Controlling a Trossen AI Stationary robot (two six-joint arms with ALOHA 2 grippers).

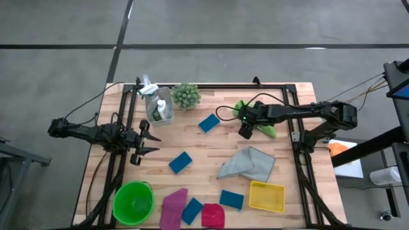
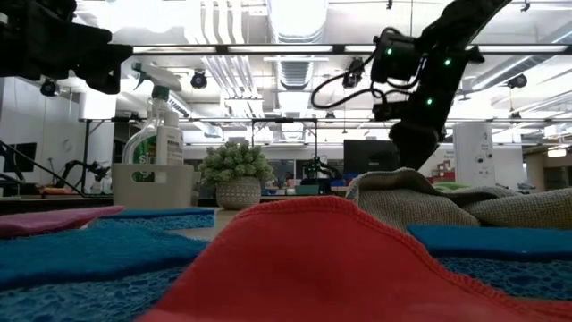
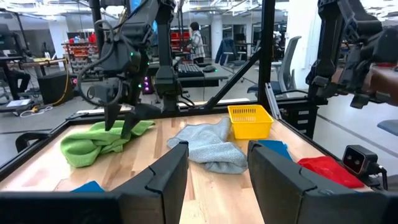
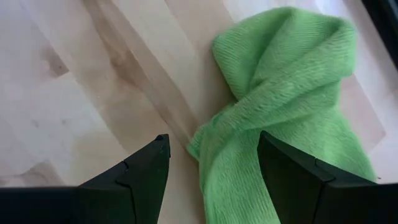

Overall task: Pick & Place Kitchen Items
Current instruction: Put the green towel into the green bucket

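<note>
Green cloth (image 4: 292, 118) lies bunched on the tabletop's (image 1: 192, 144) far right, right tool (image 4: 211, 165) spread wide just above its edge and empty. You'll want to drop straight down and pinch the thickest fold.

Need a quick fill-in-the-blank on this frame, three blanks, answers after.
1. The right pincer hovers open above the ____ cloth.
2. The yellow basket sits beside the ____ cloth.
3. The spray bottle stands in a caddy next to the small ____.
The left pincer waits open at the table's left side.

Answers: green; grey; plant
</note>
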